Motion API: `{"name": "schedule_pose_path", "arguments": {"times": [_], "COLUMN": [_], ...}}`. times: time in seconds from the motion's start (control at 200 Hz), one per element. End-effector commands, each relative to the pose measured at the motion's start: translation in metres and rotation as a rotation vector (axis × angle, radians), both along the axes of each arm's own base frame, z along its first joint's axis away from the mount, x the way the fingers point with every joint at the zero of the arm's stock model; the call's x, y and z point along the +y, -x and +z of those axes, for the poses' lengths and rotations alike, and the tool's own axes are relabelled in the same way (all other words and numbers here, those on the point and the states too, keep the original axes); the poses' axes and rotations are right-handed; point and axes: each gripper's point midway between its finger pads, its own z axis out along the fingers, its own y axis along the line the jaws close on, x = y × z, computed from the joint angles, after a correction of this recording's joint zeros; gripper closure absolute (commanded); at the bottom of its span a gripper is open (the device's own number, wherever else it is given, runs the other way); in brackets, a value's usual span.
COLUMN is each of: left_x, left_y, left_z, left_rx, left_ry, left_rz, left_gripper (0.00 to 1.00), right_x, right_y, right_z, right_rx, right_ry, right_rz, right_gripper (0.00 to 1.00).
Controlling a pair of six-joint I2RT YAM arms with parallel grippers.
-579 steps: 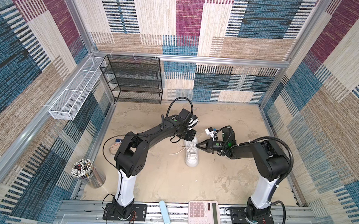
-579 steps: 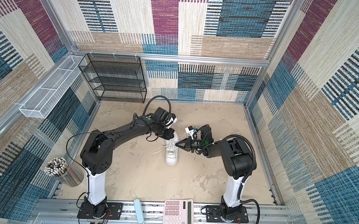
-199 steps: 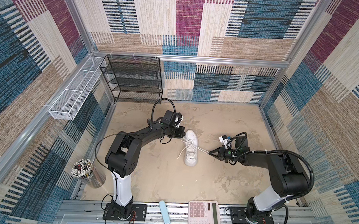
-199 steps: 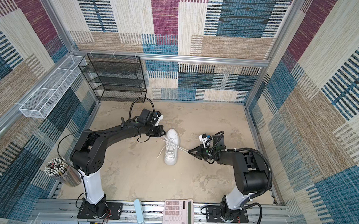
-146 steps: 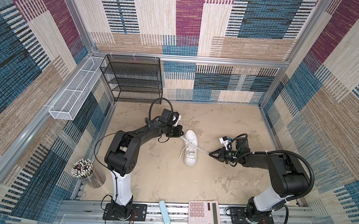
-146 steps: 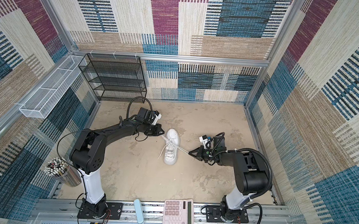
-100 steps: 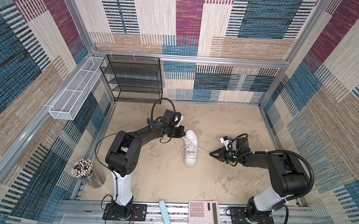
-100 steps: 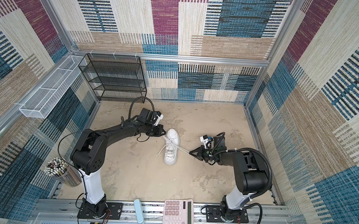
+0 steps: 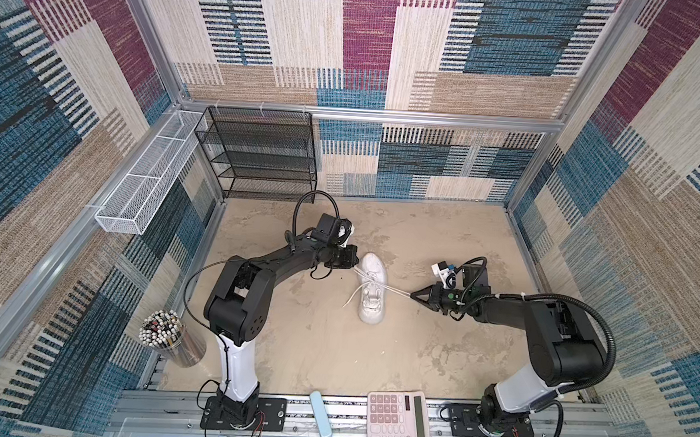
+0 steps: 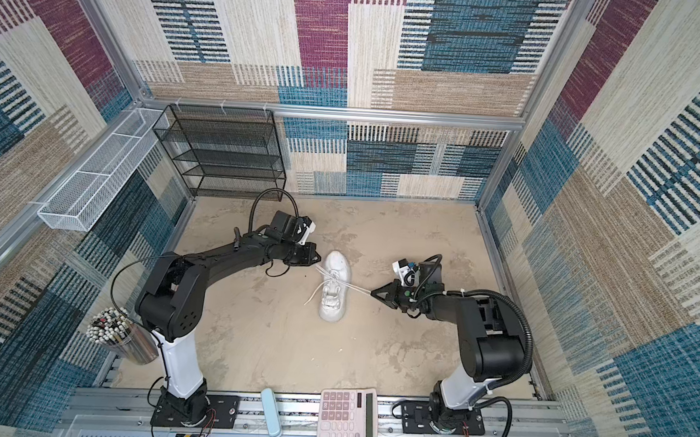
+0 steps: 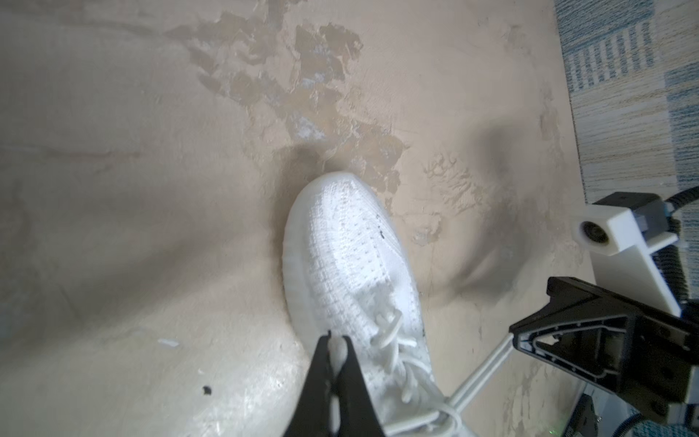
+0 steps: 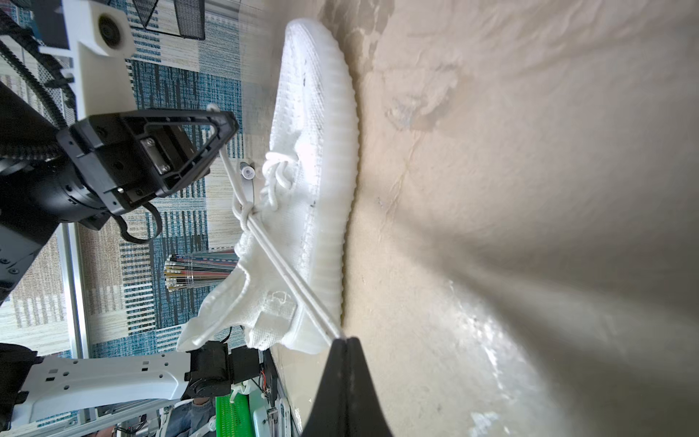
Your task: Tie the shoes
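The white sneaker (image 9: 372, 289) (image 10: 334, 287) lies mid-floor, toe towards the back wall. My left gripper (image 9: 356, 265) (image 10: 318, 260) is just left of its toe half, shut on a white lace (image 11: 336, 346) that runs to a crossing (image 12: 246, 213) over the tongue. To the right of the shoe my right gripper (image 9: 412, 294) (image 10: 373, 291) (image 12: 344, 340) is shut on a doubled lace strand (image 12: 281, 274) pulled taut from that crossing. One loose lace end (image 9: 349, 300) trails off the shoe's left side.
A black wire rack (image 9: 260, 156) stands at the back left and a white mesh basket (image 9: 146, 182) hangs on the left wall. A cup of pens (image 9: 162, 333) sits front left. A pink calculator (image 9: 399, 414) and a pale blue case (image 9: 320, 415) lie on the front rail.
About three seconds ago both grippers were close together over the shoe; they have since drawn apart to either side with the laces. Over the last second almost nothing has moved.
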Motion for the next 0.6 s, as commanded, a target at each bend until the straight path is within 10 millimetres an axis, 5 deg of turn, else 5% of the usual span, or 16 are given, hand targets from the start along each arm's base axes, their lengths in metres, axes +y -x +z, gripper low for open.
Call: {"name": "schedule_pose_path", "arguments": {"times": [0.0,0.29,0.596], "left_x": [0.013,0.007,0.025], "left_y": [-0.013,-0.009,-0.006], "left_z": [0.006,0.003,0.001], "left_rx": [-0.056,-0.056,-0.057], "left_ry": [-0.048,-0.050,-0.082], "left_rz": [0.055,0.046,0.112], "left_gripper": [1.00,1.00,1.00], "right_x": [-0.005,-0.002,-0.011], "right_y": [0.000,-0.008,-0.008], "right_z": [-0.008,-0.001,-0.008], "right_rx": [0.029,0.013,0.032], "right_ry": [0.017,0.040,0.040], "right_rz": [-0.029,-0.035,-0.076], "right_gripper": [1.00,1.00,1.00]}}
